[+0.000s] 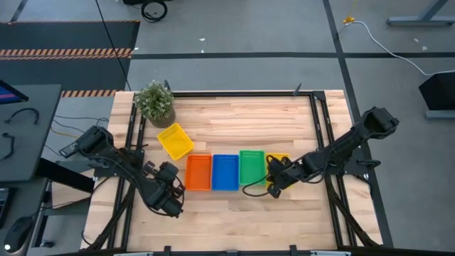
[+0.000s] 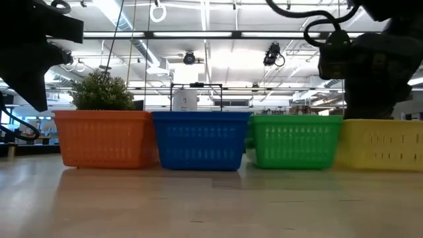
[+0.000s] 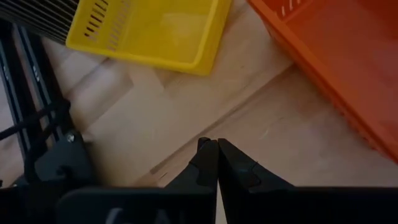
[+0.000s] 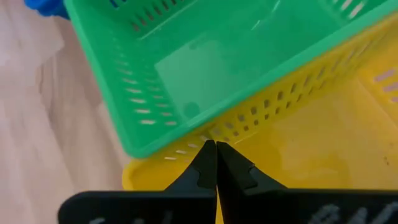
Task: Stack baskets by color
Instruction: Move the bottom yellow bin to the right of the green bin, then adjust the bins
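Observation:
Four baskets stand side by side on their bottoms: orange (image 1: 198, 173), blue (image 1: 225, 173), green (image 1: 252, 167) and a yellow one (image 1: 283, 161) at the right end. A second yellow basket (image 1: 175, 141) sits askew farther back, near the plant. My right gripper (image 4: 216, 144) is shut, its tips at the right-end yellow basket's (image 4: 311, 143) wall beside the green basket (image 4: 205, 68). My left gripper (image 3: 217, 144) is shut over bare wood, left of the orange basket (image 3: 336, 56) and nearer than the askew yellow one (image 3: 149, 28). My right gripper's shut fingertips slant down from the near right at the yellow basket's perforated wall (image 4: 249, 118), next to the green basket's near corner. Whether they touch that wall I cannot tell.
A potted plant (image 1: 155, 102) stands at the table's far left. Black frame rails (image 1: 320, 135) run along the left, right and far edges. Bare wood lies near the front edge and behind the row of baskets.

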Action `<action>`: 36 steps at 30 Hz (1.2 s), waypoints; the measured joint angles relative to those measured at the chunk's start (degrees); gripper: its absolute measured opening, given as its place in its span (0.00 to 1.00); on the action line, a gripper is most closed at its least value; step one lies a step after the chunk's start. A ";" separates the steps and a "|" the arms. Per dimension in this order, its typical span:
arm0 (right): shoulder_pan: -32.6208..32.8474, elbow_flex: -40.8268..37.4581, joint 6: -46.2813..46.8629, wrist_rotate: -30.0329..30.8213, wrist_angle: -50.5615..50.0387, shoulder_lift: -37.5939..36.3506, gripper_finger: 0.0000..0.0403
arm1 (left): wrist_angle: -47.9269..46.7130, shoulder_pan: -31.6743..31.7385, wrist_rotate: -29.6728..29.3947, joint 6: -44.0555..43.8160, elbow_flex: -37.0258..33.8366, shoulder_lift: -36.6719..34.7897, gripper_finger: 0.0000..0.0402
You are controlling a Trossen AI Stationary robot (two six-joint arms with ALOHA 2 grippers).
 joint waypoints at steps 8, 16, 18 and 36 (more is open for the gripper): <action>-0.29 0.00 -1.98 0.21 -1.64 -3.69 0.00 | -2.66 -0.15 0.74 1.55 1.41 -0.72 0.03; 0.20 3.80 -6.88 3.66 -0.08 -6.87 0.00 | -11.23 -0.15 -4.69 1.80 10.89 -0.81 0.01; 0.07 6.38 -10.17 3.82 1.47 -4.71 0.00 | -11.68 -0.15 -7.93 1.83 12.47 -0.81 0.02; -6.66 28.51 -24.93 -6.00 -2.94 22.56 0.00 | -9.76 -0.37 -11.94 2.64 13.50 -0.77 0.04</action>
